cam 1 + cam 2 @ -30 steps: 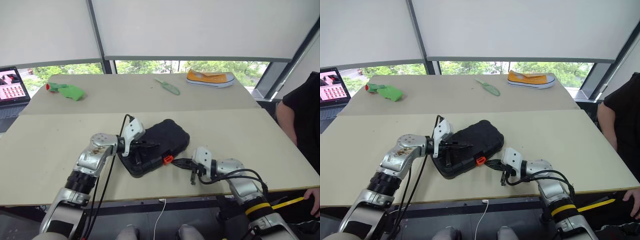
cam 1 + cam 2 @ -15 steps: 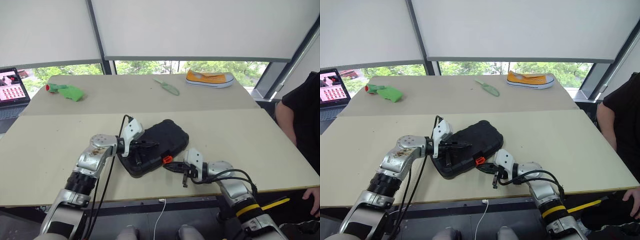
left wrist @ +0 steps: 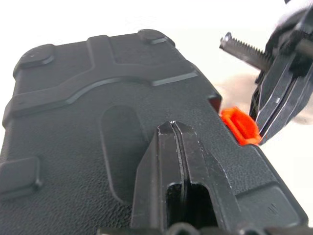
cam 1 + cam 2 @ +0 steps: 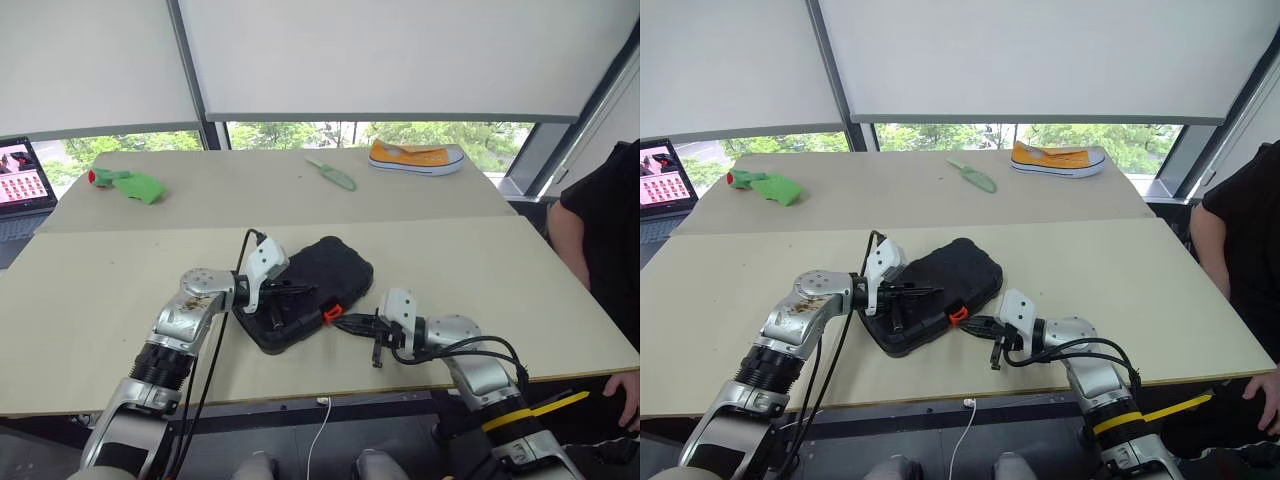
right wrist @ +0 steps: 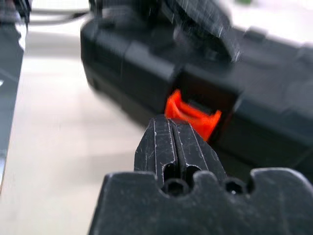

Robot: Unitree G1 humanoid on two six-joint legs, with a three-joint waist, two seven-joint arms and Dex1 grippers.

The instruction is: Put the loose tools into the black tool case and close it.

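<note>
The black tool case [image 4: 325,272] lies shut on the near table, its orange latch [image 4: 329,313] facing the front edge. My left gripper [image 4: 311,291] is shut, and its fingertips rest on the lid [image 3: 98,98] a little behind the latch [image 3: 238,126]. From the other side, my right gripper [image 4: 341,321] is shut with nothing in it. Its tips [image 5: 168,125] sit just short of the latch [image 5: 193,112], close to the table. The loose tools are out of view.
On the far table lie a green knife-like item [image 4: 334,174], a yellow shoe [image 4: 415,156] and a green object [image 4: 130,182]. A laptop [image 4: 20,185] sits at the far left. A person in black [image 4: 600,230] stands at the right, with a hand [image 4: 627,385] by the front edge.
My right gripper has risen a little and edged toward the latch, staying shut. The left gripper has stayed on the lid.
</note>
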